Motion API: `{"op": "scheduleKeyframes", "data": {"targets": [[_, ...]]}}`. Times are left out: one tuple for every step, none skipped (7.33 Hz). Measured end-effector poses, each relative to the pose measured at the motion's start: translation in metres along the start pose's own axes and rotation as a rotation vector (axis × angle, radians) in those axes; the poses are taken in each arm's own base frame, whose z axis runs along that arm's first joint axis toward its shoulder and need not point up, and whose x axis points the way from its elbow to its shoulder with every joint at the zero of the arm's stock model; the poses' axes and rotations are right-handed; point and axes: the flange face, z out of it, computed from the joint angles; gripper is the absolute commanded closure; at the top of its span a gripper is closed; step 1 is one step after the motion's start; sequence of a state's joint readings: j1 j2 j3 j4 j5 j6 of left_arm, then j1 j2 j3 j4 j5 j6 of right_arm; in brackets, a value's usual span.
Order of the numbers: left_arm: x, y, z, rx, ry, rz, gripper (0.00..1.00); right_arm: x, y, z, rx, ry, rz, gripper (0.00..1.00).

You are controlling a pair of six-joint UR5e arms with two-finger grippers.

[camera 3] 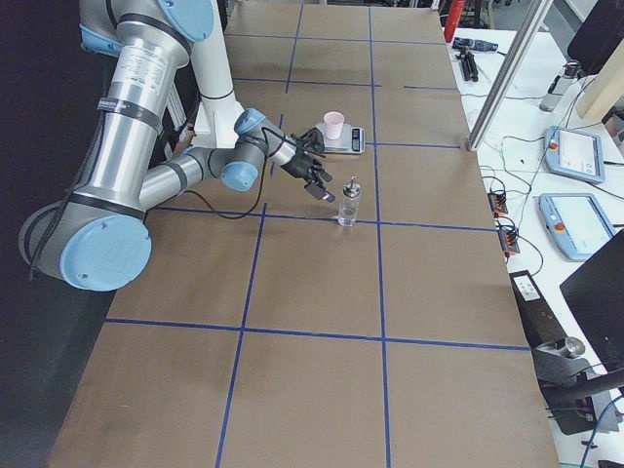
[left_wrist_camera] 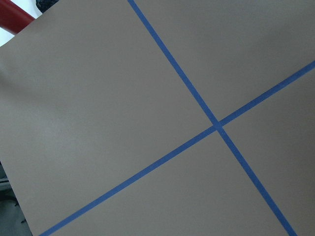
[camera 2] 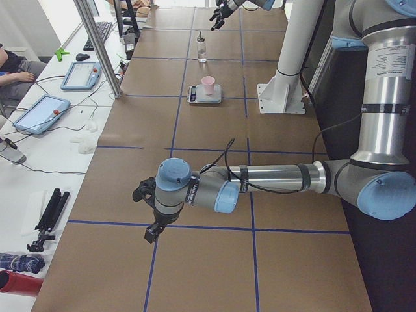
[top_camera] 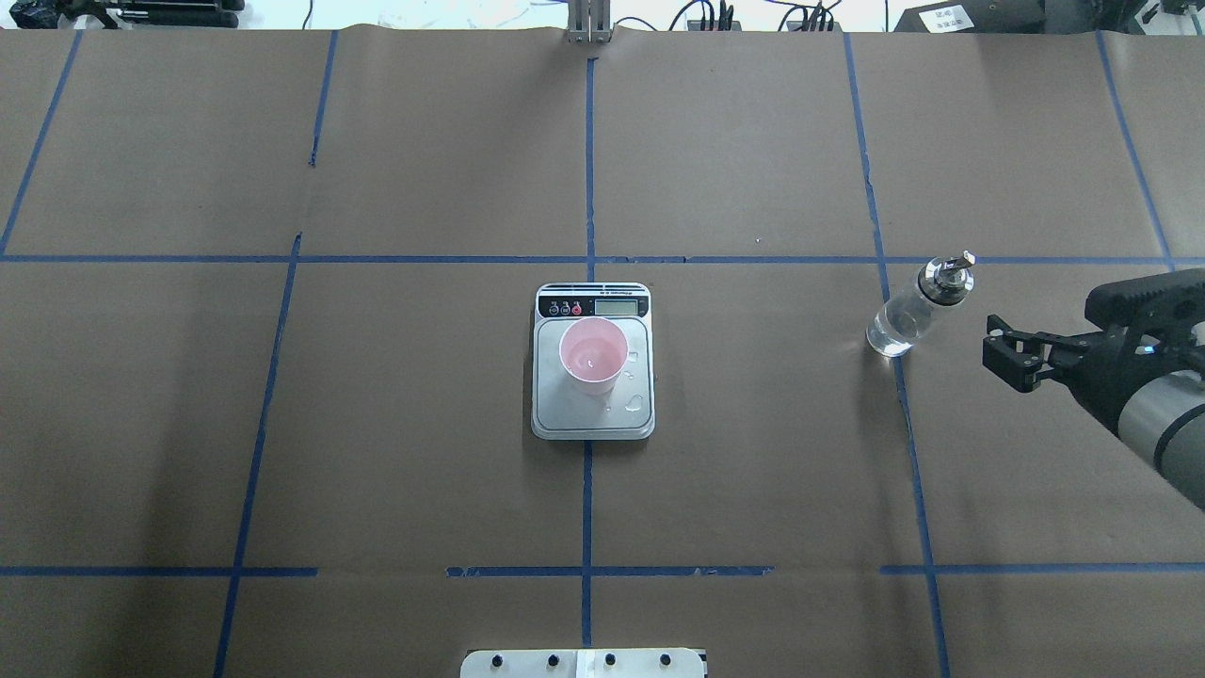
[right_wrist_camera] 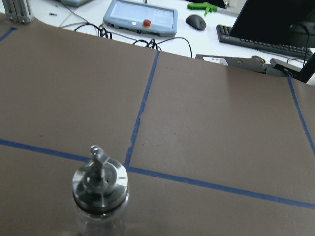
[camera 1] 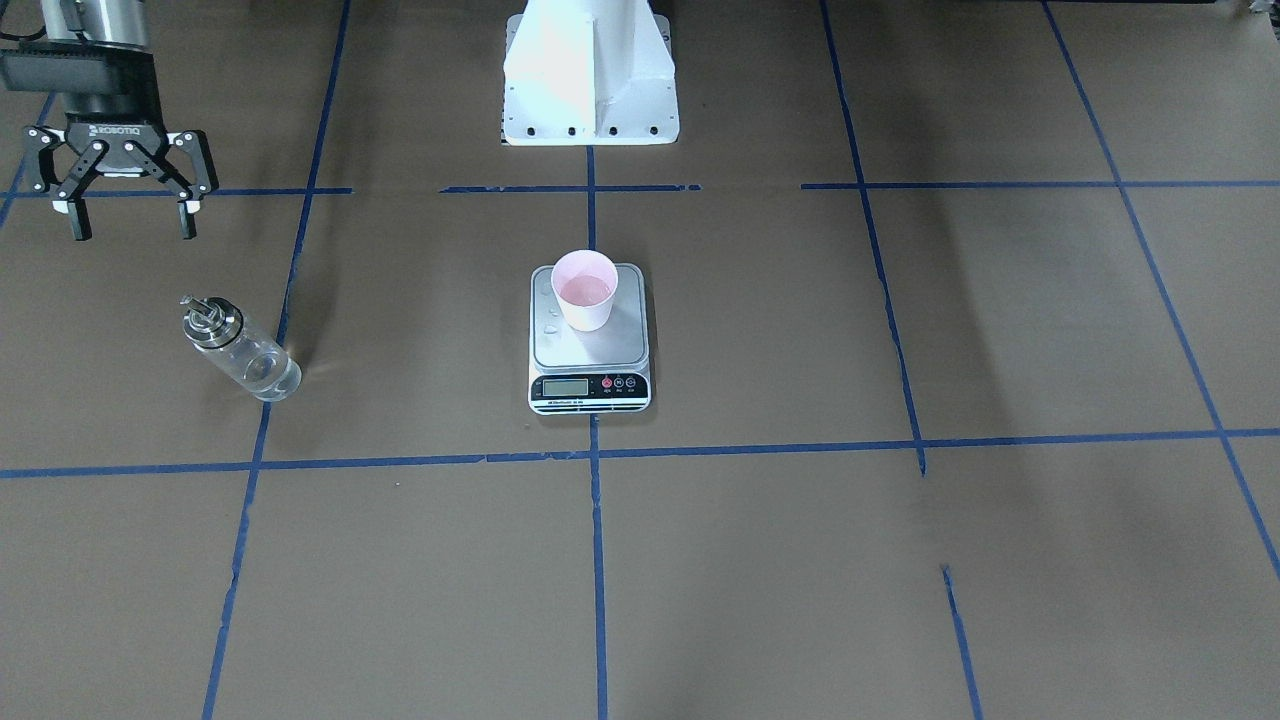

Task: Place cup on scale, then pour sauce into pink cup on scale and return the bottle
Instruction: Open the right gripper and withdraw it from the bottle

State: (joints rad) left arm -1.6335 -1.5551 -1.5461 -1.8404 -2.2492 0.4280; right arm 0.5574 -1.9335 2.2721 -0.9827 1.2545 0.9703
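The pink cup stands upright on the steel scale at the table's middle, with liquid in it; it also shows in the overhead view on the scale. Drops lie on the platform. The glass bottle with its metal spout stands upright on the table, a little clear sauce at its bottom. My right gripper is open and empty, apart from the bottle, behind it. The right wrist view shows the bottle's top. My left gripper hovers far from these things; it is open.
The white robot pedestal stands behind the scale. Blue tape lines grid the brown paper table. Tablets, a keyboard and cables lie on the side bench beyond the table's far edge.
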Motion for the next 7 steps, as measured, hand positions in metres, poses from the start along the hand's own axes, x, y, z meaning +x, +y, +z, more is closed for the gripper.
{"op": "scheduleKeyframes", "data": {"targets": [[0.003,0.001,-0.001,-0.027,0.017,-0.063,0.00,0.029,-0.018,-0.001,-0.086,-0.031,-0.013,0.00],[0.008,-0.003,-0.007,-0.042,0.033,-0.124,0.00,0.064,-0.036,-0.001,-0.176,-0.065,-0.026,0.00],[0.014,-0.007,-0.015,-0.049,0.044,-0.161,0.00,0.102,-0.053,0.002,-0.268,-0.109,-0.041,0.00],[0.020,-0.010,-0.022,-0.058,0.052,-0.188,0.00,0.145,-0.064,0.011,-0.351,-0.153,-0.058,0.00],[0.025,-0.014,-0.029,-0.066,0.056,-0.214,0.00,0.190,-0.070,0.023,-0.427,-0.187,-0.083,0.00],[0.029,-0.015,-0.034,-0.079,0.062,-0.240,0.00,0.228,-0.073,0.035,-0.501,-0.204,-0.123,0.00],[0.031,-0.014,-0.034,-0.096,0.074,-0.265,0.00,0.260,-0.078,0.045,-0.573,-0.210,-0.165,0.00]]}}
